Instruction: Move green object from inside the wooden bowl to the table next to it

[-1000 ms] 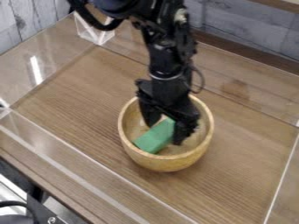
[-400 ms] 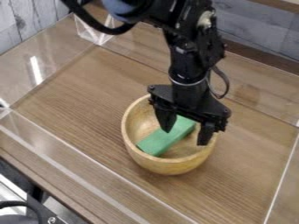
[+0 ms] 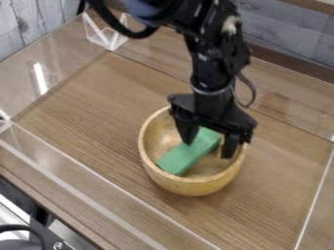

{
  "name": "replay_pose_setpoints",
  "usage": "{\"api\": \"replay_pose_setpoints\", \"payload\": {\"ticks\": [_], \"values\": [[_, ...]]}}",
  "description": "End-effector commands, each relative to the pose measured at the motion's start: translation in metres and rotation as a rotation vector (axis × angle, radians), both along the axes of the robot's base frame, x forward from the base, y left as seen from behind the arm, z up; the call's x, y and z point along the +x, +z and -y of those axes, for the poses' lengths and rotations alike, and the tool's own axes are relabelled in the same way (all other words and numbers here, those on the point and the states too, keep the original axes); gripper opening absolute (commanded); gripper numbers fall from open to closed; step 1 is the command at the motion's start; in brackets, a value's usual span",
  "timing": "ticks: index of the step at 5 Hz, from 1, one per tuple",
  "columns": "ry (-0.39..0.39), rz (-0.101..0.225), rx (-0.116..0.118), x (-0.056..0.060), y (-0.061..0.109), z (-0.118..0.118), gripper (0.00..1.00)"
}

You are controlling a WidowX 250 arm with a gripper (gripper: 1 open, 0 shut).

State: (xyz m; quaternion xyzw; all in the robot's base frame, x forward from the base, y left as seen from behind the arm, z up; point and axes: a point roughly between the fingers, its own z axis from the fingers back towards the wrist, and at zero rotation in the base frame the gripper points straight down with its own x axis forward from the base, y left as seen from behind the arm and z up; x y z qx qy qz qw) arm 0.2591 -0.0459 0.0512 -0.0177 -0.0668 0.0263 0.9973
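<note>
Fingers [image 3: 210, 138] hang spread wide and empty over the wooden bowl [image 3: 158, 166], pointing straight down from the black arm. Going from the left: bare bench [image 3: 92, 107], then the bowl's near-left wall, then the green object [image 3: 189, 155] lying inside the bowl, tilted against the slope. Its long axis runs from lower left up toward the upper right, and its upper end sits between and just under the two fingers. I judge that the fingers straddle that end roughly across the block's narrow width, so a short descent should bracket it. Beyond the bowl's right rim, open bench lies close for setting it down.
</note>
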Motion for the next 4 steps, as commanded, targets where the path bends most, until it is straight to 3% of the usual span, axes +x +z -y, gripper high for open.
{"api": "replay_pose_setpoints", "payload": {"ticks": [1, 3, 4], "values": [[-0.052, 0.058, -0.010, 0.017, 0.018, -0.007, 1.00], [0.027, 0.059, -0.015, 0.026, -0.007, -0.028, 1.00], [0.009, 0.062, -0.020, 0.026, -0.006, -0.034, 1.00]]}}
